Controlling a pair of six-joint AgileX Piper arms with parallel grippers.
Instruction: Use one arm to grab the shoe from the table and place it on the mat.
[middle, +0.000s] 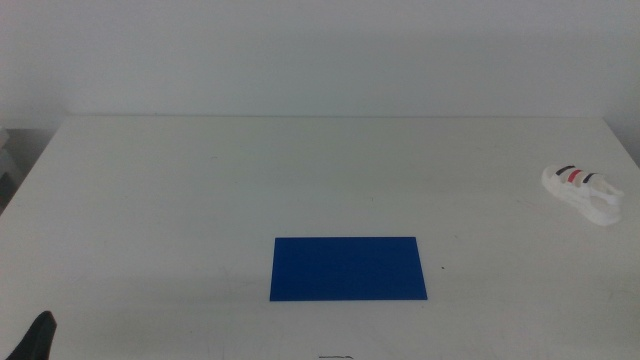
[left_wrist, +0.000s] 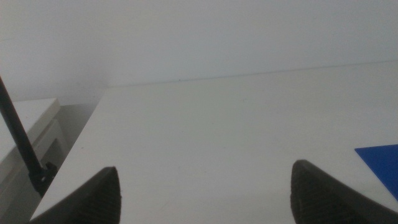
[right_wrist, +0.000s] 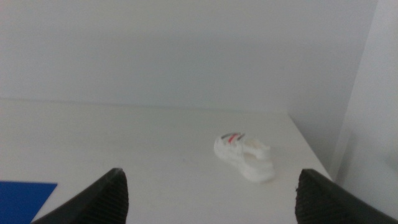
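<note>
Shoe (middle: 582, 190): lies on its sole on the white tabletop (middle: 300, 180), far right side in the middle view, close to the right edge. White body, thick white sole, black and red straps across the top. Nothing touches it.

Mat (middle: 347, 268): flat dark blue rectangle, near the tabletop's front edge, roughly centre. Well apart from the shoe; bare tabletop between them. Nothing on it.

Right tool (right_wrist: 211, 202): jaws wide apart, nothing between them. Right wrist view shows the shoe (right_wrist: 244, 156) ahead of the jaws, lying by the tabletop's corner, with a corner of the mat (right_wrist: 25, 199) off to one side. Tool itself is out of the middle view.

Left tool (left_wrist: 205, 196): jaws also wide apart, nothing held. Its dark tip (middle: 35, 338) shows at the bottom left corner of the middle view. Left wrist view shows bare tabletop and one corner of the mat (left_wrist: 380, 162).
</note>
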